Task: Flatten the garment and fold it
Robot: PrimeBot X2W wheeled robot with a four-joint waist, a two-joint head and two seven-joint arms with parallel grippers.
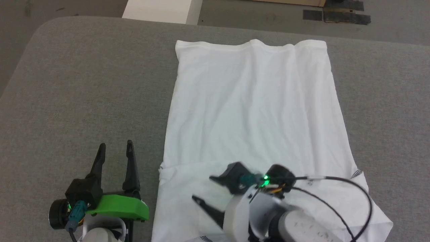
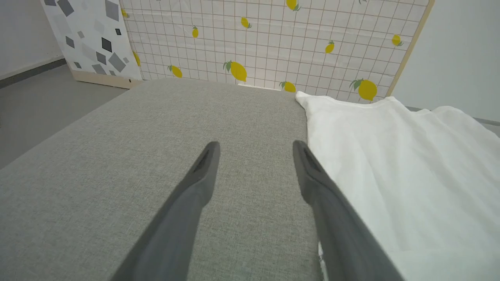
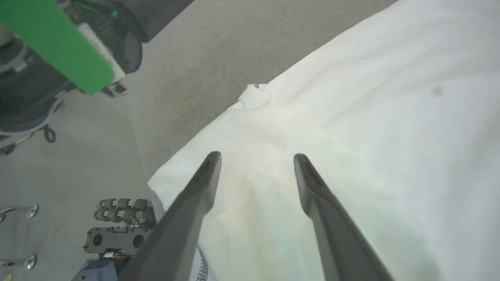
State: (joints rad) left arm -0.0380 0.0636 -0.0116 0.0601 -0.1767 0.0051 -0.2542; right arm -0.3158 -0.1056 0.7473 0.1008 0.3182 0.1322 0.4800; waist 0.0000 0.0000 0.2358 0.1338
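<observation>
The garment (image 1: 255, 111) is a white shirt lying flat on the grey table (image 1: 84, 84), hem at the far side and the sleeves folded in near me. My right gripper (image 1: 203, 188) hovers over its near left part, fingers pointing left, open with nothing between them. The right wrist view shows the same gripper (image 3: 257, 157) above the garment (image 3: 371, 97), close to a small bunched fold at the cloth's edge. My left gripper (image 1: 116, 144) stands open over bare table just left of the garment. In the left wrist view this gripper (image 2: 256, 144) has the garment (image 2: 410, 175) alongside its right finger.
A white box (image 1: 161, 10) and dark tape patches (image 1: 336, 15) lie on the floor beyond the table's far edge. A lemon-patterned panel (image 2: 273, 39) stands behind the table. The robot's base (image 3: 117, 234) is below the table's near edge.
</observation>
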